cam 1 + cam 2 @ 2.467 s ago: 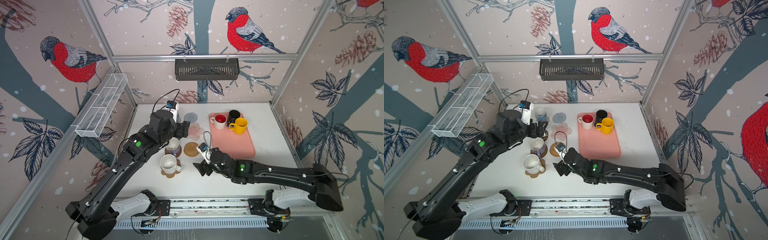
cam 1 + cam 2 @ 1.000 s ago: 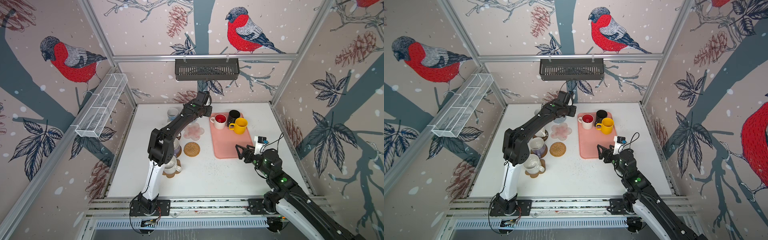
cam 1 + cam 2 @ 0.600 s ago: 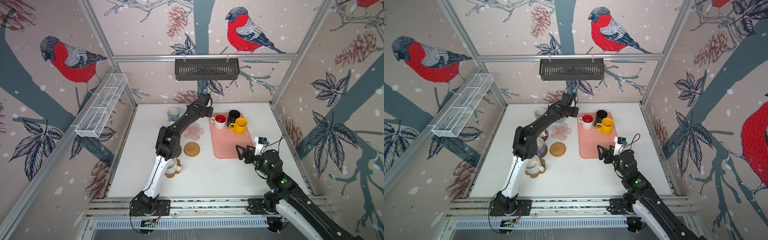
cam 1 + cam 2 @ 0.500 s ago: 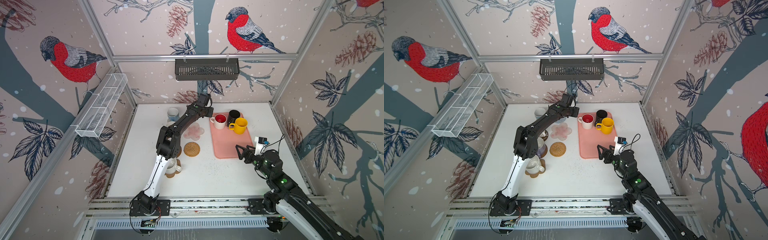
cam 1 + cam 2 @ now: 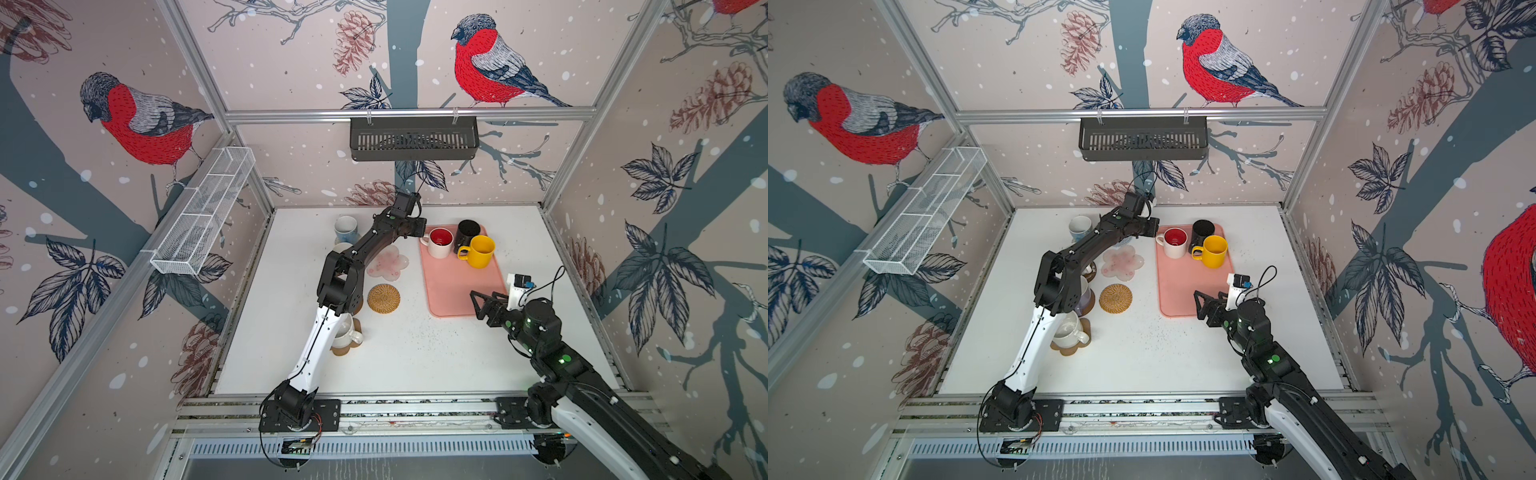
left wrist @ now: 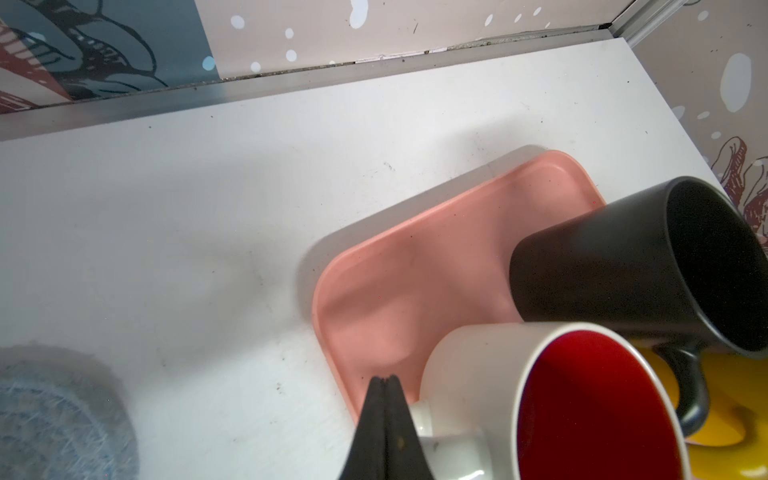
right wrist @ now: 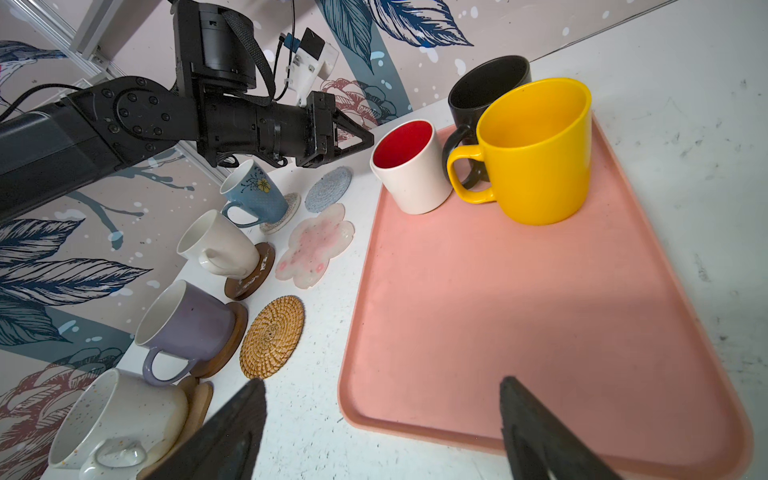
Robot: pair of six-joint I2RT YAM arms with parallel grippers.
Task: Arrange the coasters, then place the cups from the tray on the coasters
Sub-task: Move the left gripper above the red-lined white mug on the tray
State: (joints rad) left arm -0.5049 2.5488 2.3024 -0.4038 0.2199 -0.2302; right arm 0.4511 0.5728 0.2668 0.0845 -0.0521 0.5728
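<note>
Three cups stand at the far end of the pink tray (image 5: 461, 291): a white cup with red inside (image 5: 440, 243), a black one (image 5: 467, 232) and a yellow one (image 5: 480, 251). My left gripper (image 6: 384, 380) is shut and empty, its tips just beside the white cup's handle (image 6: 422, 415); a top view shows this gripper (image 5: 422, 228) at the tray's far left corner. My right gripper (image 7: 380, 384) hangs open over the tray's near end. The pink flower coaster (image 5: 388, 262), wicker coaster (image 5: 383, 297) and grey-blue woven coaster (image 7: 328, 189) lie bare.
Left of the tray, a light blue cup (image 7: 253, 191), cream cup (image 7: 220, 245), lavender cup (image 7: 187, 324) and speckled white cup (image 7: 120, 415) each sit on a coaster. A dark basket (image 5: 413, 137) and a wire rack (image 5: 203, 208) hang on the walls.
The left gripper, still shut, has slid right from by the cream cup to the white cup's handle. The right arm has held still for the last second, after pulling back from the coasters.
</note>
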